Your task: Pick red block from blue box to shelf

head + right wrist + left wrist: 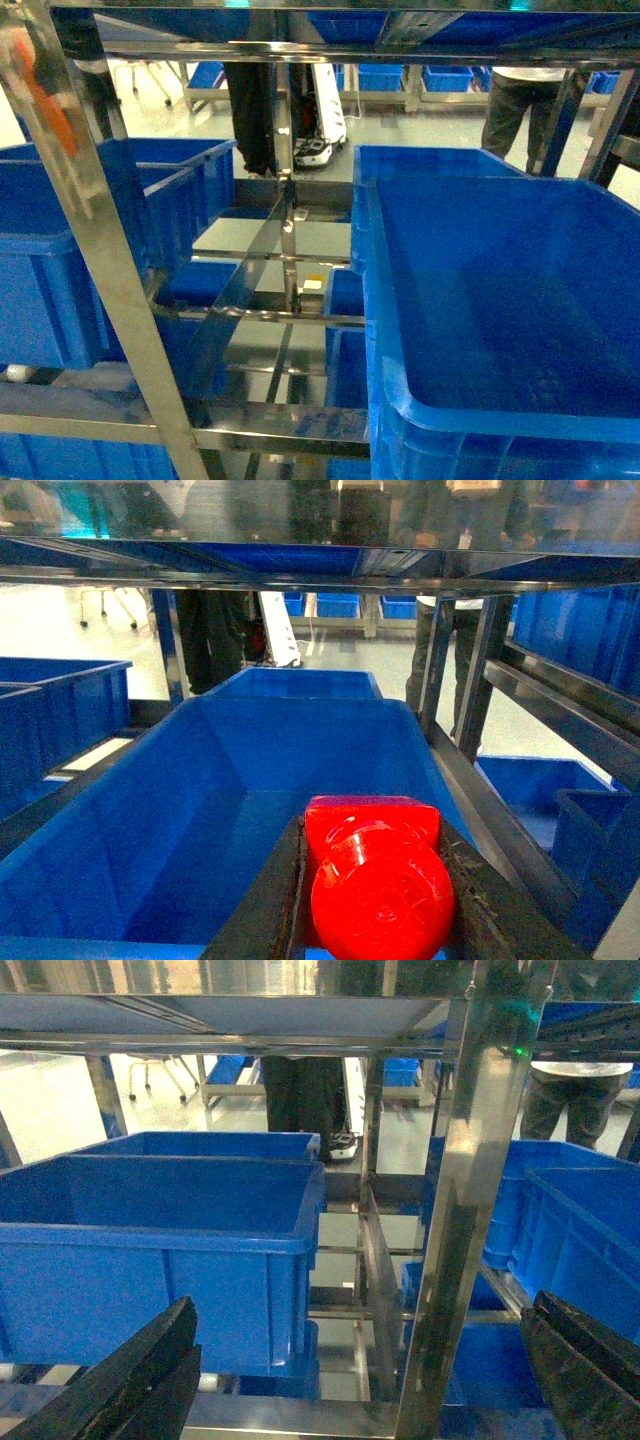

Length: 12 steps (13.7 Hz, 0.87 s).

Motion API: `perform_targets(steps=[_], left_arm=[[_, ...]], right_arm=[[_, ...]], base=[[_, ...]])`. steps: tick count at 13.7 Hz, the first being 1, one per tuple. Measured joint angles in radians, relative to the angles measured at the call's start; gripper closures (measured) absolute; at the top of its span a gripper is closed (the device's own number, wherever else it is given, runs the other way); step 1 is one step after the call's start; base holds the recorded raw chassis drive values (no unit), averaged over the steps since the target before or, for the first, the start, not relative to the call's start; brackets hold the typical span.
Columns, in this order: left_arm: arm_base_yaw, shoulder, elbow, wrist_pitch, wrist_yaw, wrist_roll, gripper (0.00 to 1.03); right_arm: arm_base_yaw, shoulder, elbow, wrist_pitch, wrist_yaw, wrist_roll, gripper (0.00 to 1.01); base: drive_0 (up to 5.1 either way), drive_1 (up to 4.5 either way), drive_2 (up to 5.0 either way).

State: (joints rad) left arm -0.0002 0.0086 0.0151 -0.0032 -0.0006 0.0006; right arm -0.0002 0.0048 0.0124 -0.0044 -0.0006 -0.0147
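Right wrist view: the right gripper [375, 900] is closed on the red block [378, 880], its two dark fingers [262, 910] pressed against the brick's left and right sides, round stud facing the camera. The block hangs above the near edge of a dark blue crate [200, 810], whose open interior lies directly beyond it. A steel rail of the shelf [300, 570] crosses overhead, and a slanted upright borders the crate on the right.

Left wrist view: the left gripper [360, 1380] is spread wide and holds nothing; its dark fingers [130, 1380] appear at the lower left and lower right corners. A shiny shelf upright [455, 1230] stands between them, with a second dark blue crate [160, 1260] to its left.

Head view: neither gripper is visible. Steel uprights and cross-rails run through the foreground between crates at left and right. People's legs [250, 110] stand on the floor behind the rack. The turquoise box is not in view.
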Motion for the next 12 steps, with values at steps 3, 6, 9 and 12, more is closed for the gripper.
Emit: perform_targets(steps=[3, 6, 9, 12], left_arm=[[0.000, 0.000, 0.000, 0.000, 0.000, 0.000, 0.05], [0.000, 0.000, 0.000, 0.000, 0.001, 0.000, 0.05], [0.000, 0.000, 0.000, 0.000, 0.000, 0.000, 0.05], [0.000, 0.000, 0.000, 0.000, 0.000, 0.000, 0.05]], right_arm=[[0.000, 0.000, 0.000, 0.000, 0.000, 0.000, 0.74], [0.008, 0.202, 0.109, -0.237, -0.047, 0.042, 0.74], [0.114, 0.679, 0.234, 0.020, -0.047, 0.095, 0.74], [0.159, 1.211, 0.417, 0.404, 0.055, 0.099, 0.66]], base=[[0.0, 0.00, 0.0], [0.0, 0.00, 0.0], [0.0, 0.00, 0.0], [0.0, 0.00, 0.0]])
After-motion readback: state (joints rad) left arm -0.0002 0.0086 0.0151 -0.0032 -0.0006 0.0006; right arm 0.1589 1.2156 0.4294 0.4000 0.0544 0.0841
